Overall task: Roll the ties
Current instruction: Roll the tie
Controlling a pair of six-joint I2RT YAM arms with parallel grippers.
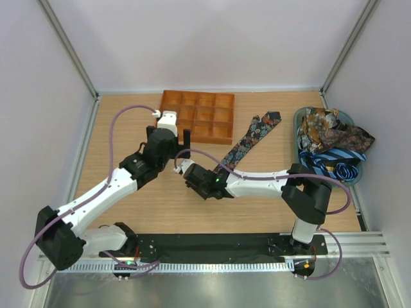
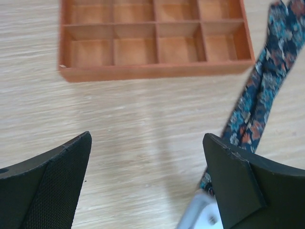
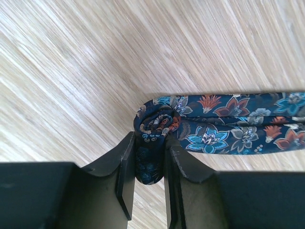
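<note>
A dark floral tie lies diagonally on the table, its wide end near the back. My right gripper is shut on the tie's near end, which is wound into a small tight roll. The rest of the tie trails off to the right. In the top view the right gripper sits mid-table. My left gripper hovers open just beside it with nothing between its fingers. The tie runs past its right finger. More ties, floral and blue-striped, are heaped at the right.
An orange gridded tray stands at the back centre, just beyond the left gripper; it also fills the top of the left wrist view. The heap of ties rests in a grey-green bin near the right wall.
</note>
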